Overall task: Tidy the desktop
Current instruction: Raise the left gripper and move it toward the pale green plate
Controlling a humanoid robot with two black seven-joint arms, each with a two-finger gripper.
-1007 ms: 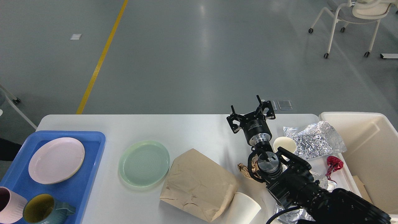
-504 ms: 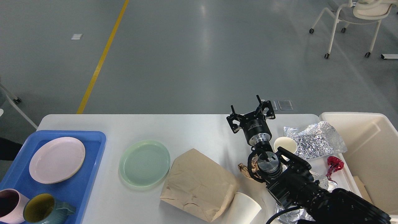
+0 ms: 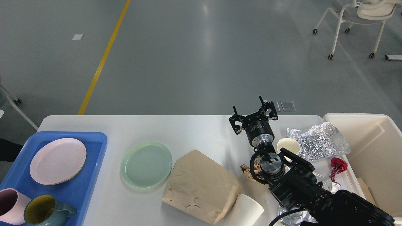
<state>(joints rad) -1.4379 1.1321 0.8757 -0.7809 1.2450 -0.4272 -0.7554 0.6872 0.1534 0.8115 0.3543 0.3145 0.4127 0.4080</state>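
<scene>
1. The desktop (image 3: 194, 131) filled the lower part of the head view, its long axis running left to right and its rounded far corners towards the grey floor.
2. At its left end sat a blue tray (image 3: 94, 147) carrying a pink plate (image 3: 58, 161), a pink mug (image 3: 11, 205) and a teal mug (image 3: 44, 212) with a yellow inside; faint lettering near the teal mug's base was too small to read.
3. A pale green plate (image 3: 146, 164) lay on the bare top just beside a crumpled brown paper bag (image 3: 201, 185).
4. A white paper cup (image 3: 246, 212) lay tipped at the bag's near corner.
5. The right gripper (image 3: 252, 114) hovered near the far edge, fingers spread wide, grasping nothing; the label on its wrist was illegible.
6. Right of it stood another paper cup (image 3: 287, 145), crinkled foil (image 3: 320, 141) and a red wrapper (image 3: 337, 165).
7. A cream bin (image 3: 377, 150) stood at the right end.
</scene>
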